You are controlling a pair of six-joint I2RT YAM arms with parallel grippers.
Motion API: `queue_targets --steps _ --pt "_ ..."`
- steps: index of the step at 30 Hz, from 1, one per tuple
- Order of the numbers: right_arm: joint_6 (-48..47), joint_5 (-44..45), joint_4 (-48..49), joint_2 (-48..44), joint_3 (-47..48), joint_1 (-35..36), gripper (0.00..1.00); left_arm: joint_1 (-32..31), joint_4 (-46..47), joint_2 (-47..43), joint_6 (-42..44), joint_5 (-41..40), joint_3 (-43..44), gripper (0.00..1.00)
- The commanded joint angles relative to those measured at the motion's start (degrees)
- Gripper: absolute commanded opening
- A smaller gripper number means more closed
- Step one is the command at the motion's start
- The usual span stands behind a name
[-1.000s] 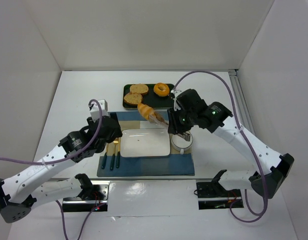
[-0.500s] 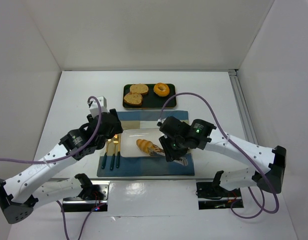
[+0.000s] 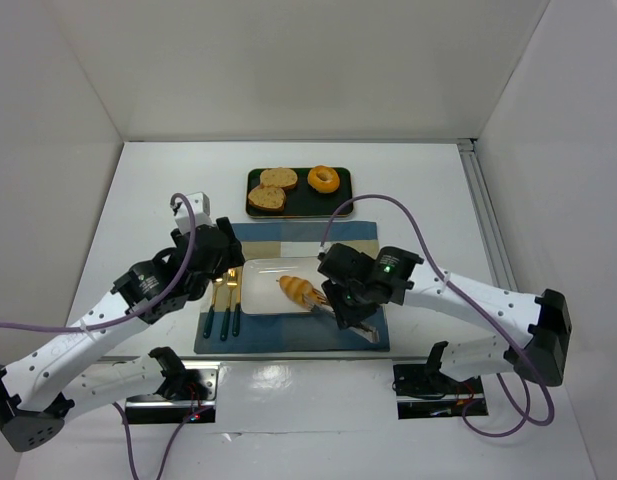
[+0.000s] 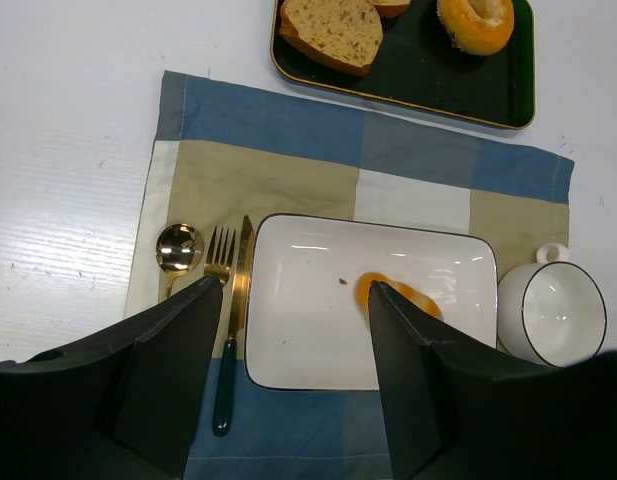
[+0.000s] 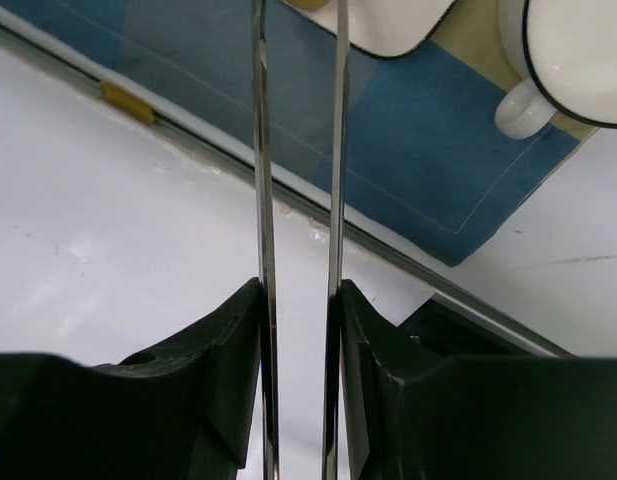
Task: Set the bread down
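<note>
Roll on the plate: the bread (image 3: 299, 291), a ridged golden roll, lies on the white rectangular plate (image 3: 260, 298), toward its right half, at the middle of the blue-and-beige placemat (image 3: 288, 340). The right gripper (image 5: 298, 310) is clamped on a pair of thin metal tongs (image 5: 260, 150), whose tips reach the roll's near end. Neither the overhead nor the wrist view shows whether the blades pinch the bread or only touch it; the wrist view shows just a sliver of orange at its top edge. The left gripper (image 4: 293, 300) hovers over the cutlery side of the placemat, its jaws wide apart with nothing between them. A gold spoon (image 4: 178, 247), fork (image 4: 220, 255) and knife (image 4: 238, 270) lie left of the plate, and a white cup (image 4: 551, 312) stands to its right. At the back of the worktop (image 3: 158, 200), a dark tray (image 3: 298, 210) holds toast slices (image 3: 268, 198) and a donut (image 3: 324, 179). By this showing, the carry looks done and the roll is at its place. What appears left is to part the tongs, if they grip at all, and lift them clear.
</note>
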Motion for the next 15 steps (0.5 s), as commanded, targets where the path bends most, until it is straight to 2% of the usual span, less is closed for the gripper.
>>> queue_targets --steps 1,3,7,10,15 --pt "1.3 4.28 4.34 1.36 -1.28 0.33 0.34 0.3 1.49 -0.77 0.7 -0.2 0.67 0.73" --pt "1.82 4.28 4.87 1.97 -1.28 0.33 0.35 0.3 1.49 -0.77 1.23 -0.2 0.67 0.73" --pt "1.82 3.67 4.87 2.5 -0.23 0.33 0.52 0.3 1.49 -0.77 1.23 -0.2 0.67 0.73" --pt "0.42 3.67 3.73 3.11 1.0 0.33 0.59 0.3 1.49 -0.24 1.76 -0.2 0.67 0.73" --pt "-0.11 3.67 2.67 3.73 2.06 0.33 0.6 0.3 1.49 0.28 1.76 -0.2 1.19 0.73"
